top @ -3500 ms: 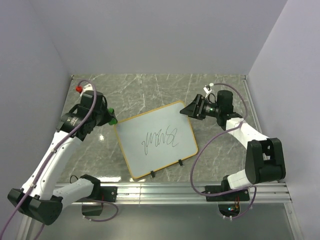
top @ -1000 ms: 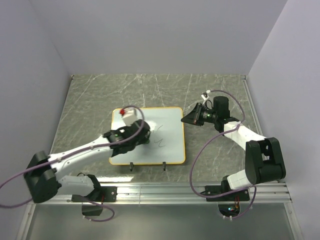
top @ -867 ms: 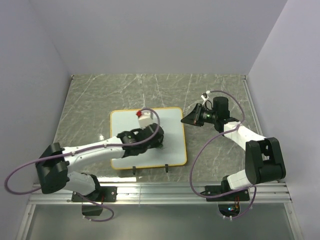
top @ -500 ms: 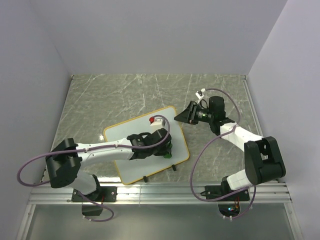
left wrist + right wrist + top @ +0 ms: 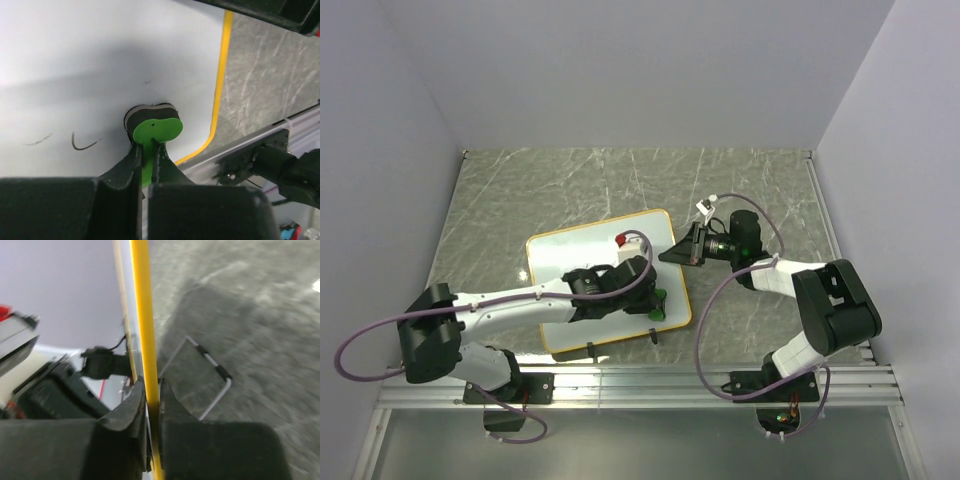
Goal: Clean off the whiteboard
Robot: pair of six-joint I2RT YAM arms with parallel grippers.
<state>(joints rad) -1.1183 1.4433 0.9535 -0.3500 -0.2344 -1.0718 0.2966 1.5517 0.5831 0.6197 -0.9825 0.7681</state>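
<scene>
My left pincer (image 5: 148,150) clamps a green eraser (image 5: 156,130) on the whiteboard (image 5: 570,262); right pincer (image 5: 151,390) pinches its frame (image 5: 142,300); grey marbled desk (image 5: 520,190).

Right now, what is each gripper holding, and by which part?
Left gripper holds the green eraser by its upright green tab; right gripper pinches the whiteboard by its yellow frame edge.

Robot lab cell: plain walls (image 5: 620,70), alu rail (image 5: 650,380) w/ bolted arm bases (image 5: 765,380), marble-look tabletop (image 5: 570,180).
</scene>
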